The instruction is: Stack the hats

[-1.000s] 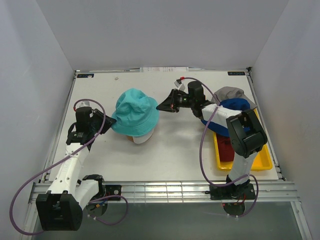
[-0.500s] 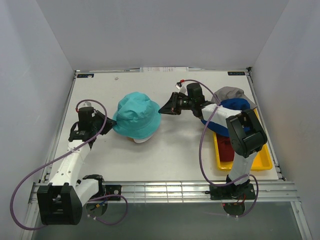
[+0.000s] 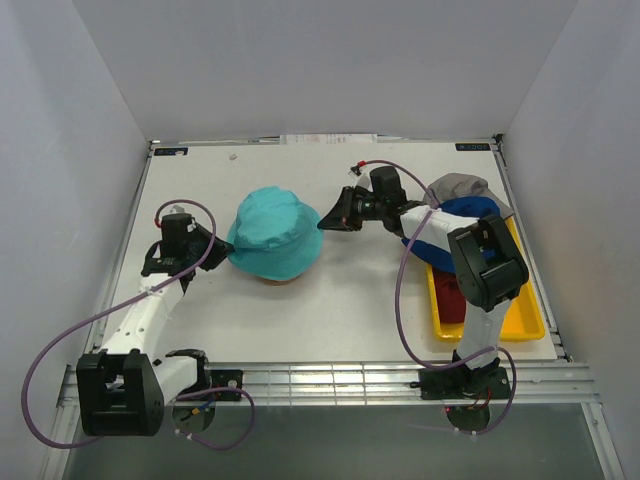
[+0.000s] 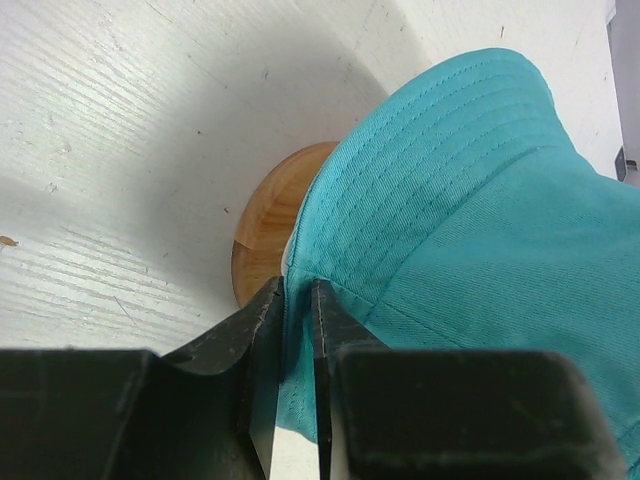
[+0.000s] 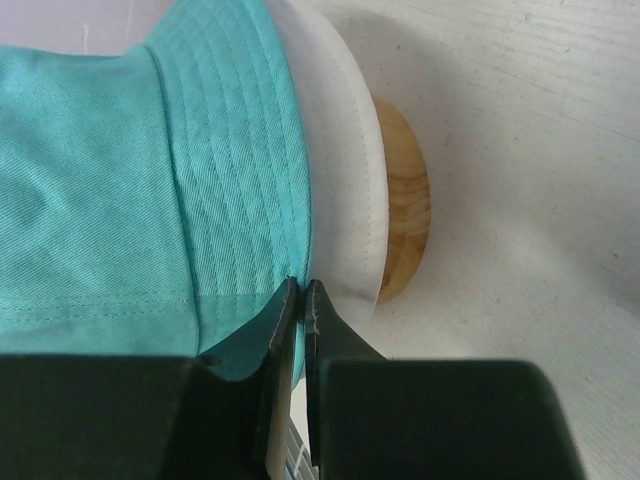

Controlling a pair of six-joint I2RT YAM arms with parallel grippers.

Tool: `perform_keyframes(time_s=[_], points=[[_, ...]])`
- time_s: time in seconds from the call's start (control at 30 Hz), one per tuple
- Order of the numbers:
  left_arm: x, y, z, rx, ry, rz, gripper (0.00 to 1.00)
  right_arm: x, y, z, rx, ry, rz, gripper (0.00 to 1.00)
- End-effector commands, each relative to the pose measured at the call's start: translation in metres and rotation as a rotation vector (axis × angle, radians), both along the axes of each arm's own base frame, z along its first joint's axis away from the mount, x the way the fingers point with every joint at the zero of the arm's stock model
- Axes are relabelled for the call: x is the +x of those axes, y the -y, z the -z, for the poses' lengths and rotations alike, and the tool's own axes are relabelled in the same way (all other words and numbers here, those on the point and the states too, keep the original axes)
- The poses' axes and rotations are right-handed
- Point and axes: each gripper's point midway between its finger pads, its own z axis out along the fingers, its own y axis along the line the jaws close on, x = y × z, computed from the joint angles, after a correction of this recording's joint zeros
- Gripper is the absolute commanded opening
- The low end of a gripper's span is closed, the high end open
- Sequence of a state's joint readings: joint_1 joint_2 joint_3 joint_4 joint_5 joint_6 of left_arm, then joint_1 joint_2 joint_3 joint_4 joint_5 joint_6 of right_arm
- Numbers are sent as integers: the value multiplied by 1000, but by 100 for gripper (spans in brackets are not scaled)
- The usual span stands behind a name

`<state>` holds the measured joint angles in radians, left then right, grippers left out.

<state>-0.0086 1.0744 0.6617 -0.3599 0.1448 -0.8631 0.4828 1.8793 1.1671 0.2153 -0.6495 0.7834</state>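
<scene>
On opposite sides, the teal hat (image 3: pixel 272 232) is pinched by its brim in the near-closed jaws of the left gripper (image 4: pixel 297 285) and right gripper (image 5: pixel 303 284).

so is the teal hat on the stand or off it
On. The teal hat sits over the white hat on the wooden stand, whose base shows beneath.

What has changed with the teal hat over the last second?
The teal hat came down lower over the white hat on the wooden stand. The white brim that showed below it from above is now covered. The left pincer and right pincer stay shut on its brim. The other hats in the yellow tray have not moved.
</scene>
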Motion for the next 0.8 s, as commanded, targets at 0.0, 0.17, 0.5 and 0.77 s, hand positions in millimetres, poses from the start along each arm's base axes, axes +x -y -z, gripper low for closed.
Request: perform_keyframes(time_s=[0.0, 0.17, 0.5, 0.77], points=[[-14, -15, 29, 61, -100, -47, 0, 10, 12, 31, -103, -18, 43, 8], [-18, -16, 40, 71, -130, -47, 0, 10, 14, 42, -131, -32, 46, 8], [-28, -21, 55, 91, -184, -64, 6, 11, 15, 43, -144, -26, 42, 8], [-19, -21, 23, 109, -98, -39, 57, 18, 11, 32, -143, -1, 28, 8]])
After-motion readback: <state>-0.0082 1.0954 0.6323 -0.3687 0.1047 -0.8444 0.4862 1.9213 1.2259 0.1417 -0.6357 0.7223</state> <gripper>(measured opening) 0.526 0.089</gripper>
